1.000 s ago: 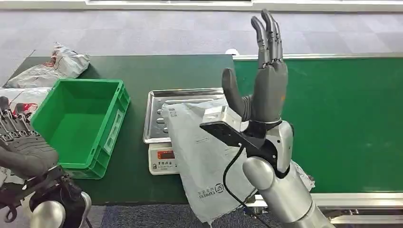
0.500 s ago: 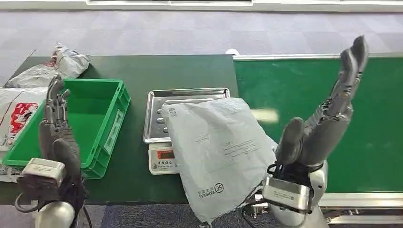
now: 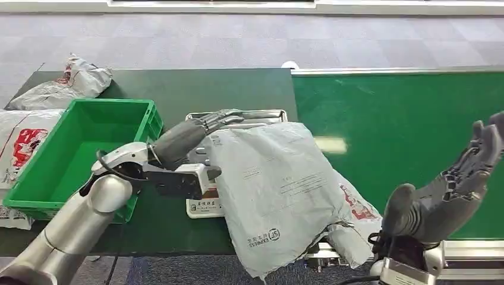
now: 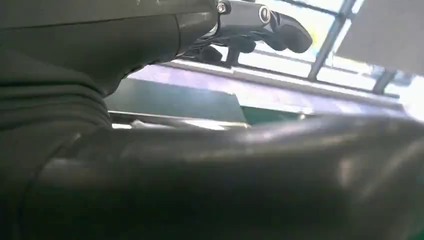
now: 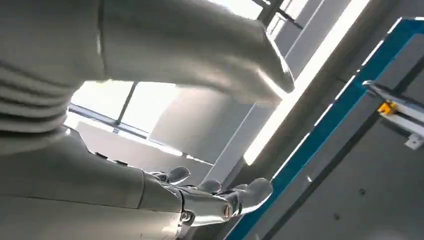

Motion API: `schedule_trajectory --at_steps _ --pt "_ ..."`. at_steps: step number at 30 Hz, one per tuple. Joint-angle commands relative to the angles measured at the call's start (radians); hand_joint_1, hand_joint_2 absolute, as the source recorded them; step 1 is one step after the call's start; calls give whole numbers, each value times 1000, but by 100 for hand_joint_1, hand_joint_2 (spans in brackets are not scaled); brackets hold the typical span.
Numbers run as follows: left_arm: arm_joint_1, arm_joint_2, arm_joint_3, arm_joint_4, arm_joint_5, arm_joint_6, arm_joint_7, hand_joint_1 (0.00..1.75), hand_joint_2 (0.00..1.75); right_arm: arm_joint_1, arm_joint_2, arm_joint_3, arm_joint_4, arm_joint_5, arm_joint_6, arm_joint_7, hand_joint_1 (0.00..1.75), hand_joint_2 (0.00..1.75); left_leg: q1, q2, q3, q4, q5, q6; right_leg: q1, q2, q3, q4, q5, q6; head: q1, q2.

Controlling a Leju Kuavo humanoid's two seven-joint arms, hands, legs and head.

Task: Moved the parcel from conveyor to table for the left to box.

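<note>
Head view: left robot hand (image 3: 193, 132) near parcel (image 3: 276, 187) edge.

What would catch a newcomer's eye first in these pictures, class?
Probably the big grey parcel in the middle, draped over the steel scale and hanging off the table's near edge. Next, the left hand reaching across to the parcel's far corner, beside the bright green box. The right hand is raised, fingers apart, over the green conveyor.
</note>
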Motion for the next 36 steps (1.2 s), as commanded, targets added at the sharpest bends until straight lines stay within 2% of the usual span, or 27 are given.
schedule_trajectory --at_steps 1,11,13,14,19,24,26,32,33,36 --pt "-171 35 -244 183 27 -8 11 0 0 23 23 -68 26 -6 0 -5 0 175 0 -1 1 -1 0 0 1 -2 2 -1 -1 0 0 0" --pt "-170 39 -245 179 30 -7 11 0 0 22 23 -68 25 -6 0 -3 0 175 0 1 1 -1 0 0 1 -1 1 -1 0 0 0 0" --pt "-208 18 -324 212 71 -48 18 0 0 30 31 -71 19 -28 0 -9 0 175 0 0 0 0 0 0 1 -1 1 0 0 0 0 0" --pt "-220 -9 -361 244 84 -42 18 0 175 35 38 -73 17 -32 0 -17 0 175 1 -1 0 -1 0 0 1 -2 1 -1 -1 0 0 0" --pt "-211 -72 -486 377 109 -37 -3 0 175 54 39 -66 10 -50 0 -33 0 175 0 -2 2 -1 0 1 0 -3 3 -1 -1 0 0 0" --pt "-165 -140 -566 573 58 67 -66 0 175 63 74 -80 -10 -37 0 -34 0 175 -1 -1 4 -3 0 1 -2 -2 4 -2 -1 0 0 0" --pt "-105 -199 -562 687 -10 126 -98 0 175 87 85 -88 -34 -34 0 -47 0 175 -1 -1 4 -3 0 1 -2 -3 4 -3 -1 0 0 0" --pt "-39 -246 -502 776 -18 170 -125 0 175 101 91 -80 -33 -8 0 -33 0 175 -2 2 4 -3 -1 1 -1 0 3 -3 -1 0 0 0" --pt "-28 -259 -479 775 -9 179 -125 0 0 101 91 -75 -28 -8 0 -34 0 175 -2 2 3 -2 -1 1 -1 0 2 -2 -1 0 0 0" --pt "-17 -290 -452 772 -2 196 -109 0 0 86 91 -57 -12 -10 0 -35 0 175 -2 1 1 -1 0 1 -1 -1 2 -1 -1 0 0 0"
